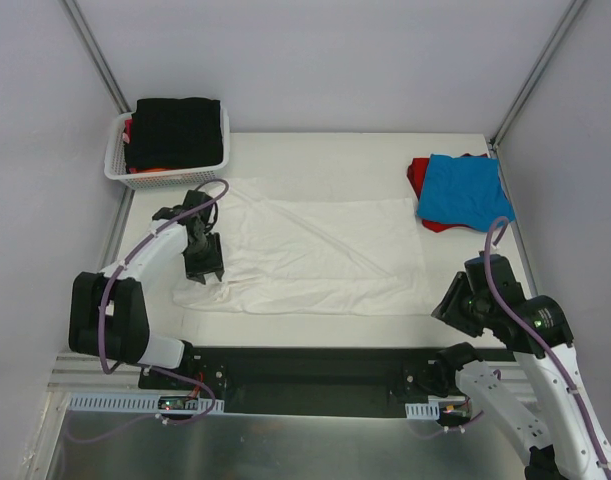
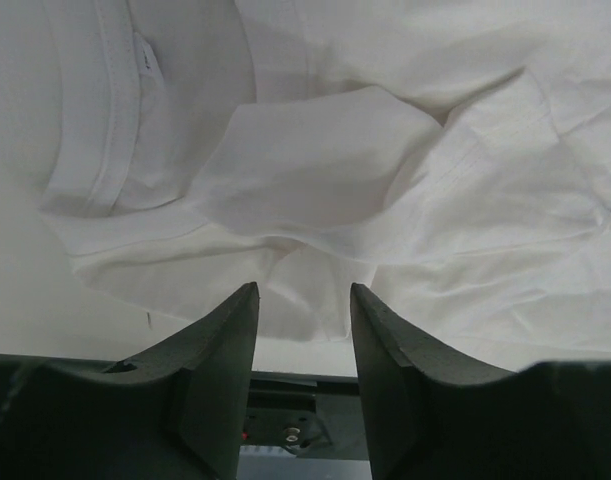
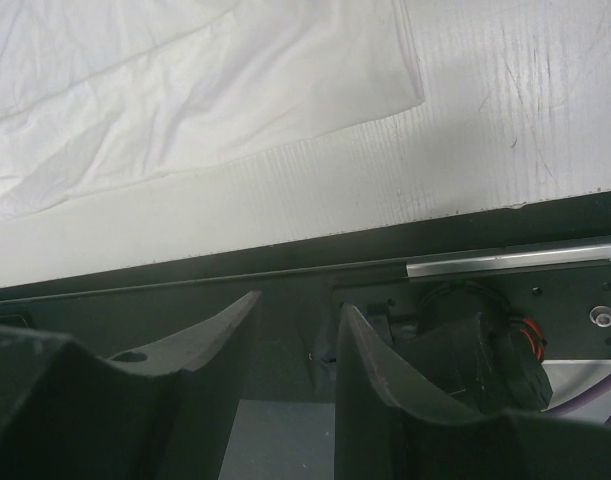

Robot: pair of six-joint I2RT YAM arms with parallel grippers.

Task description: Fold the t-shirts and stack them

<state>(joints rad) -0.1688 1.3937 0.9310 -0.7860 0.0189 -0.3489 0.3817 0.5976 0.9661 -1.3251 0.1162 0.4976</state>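
Observation:
A large white t-shirt (image 1: 315, 250) lies spread and wrinkled across the middle of the table. My left gripper (image 1: 203, 262) hovers over its left end. In the left wrist view the left gripper (image 2: 303, 300) is open, with the shirt's folded sleeve and collar (image 2: 325, 170) just past the fingertips and nothing between them. A blue t-shirt (image 1: 465, 190) lies folded on a red t-shirt (image 1: 417, 175) at the back right. My right gripper (image 3: 297, 310) is open and empty, over the table's front edge, near the white shirt's right corner (image 3: 185, 90).
A white lattice basket (image 1: 115, 160) stands at the back left, holding a folded black t-shirt (image 1: 175, 130) with a bit of red-orange cloth under it. A black rail (image 1: 315, 365) runs along the table's near edge between the arm bases.

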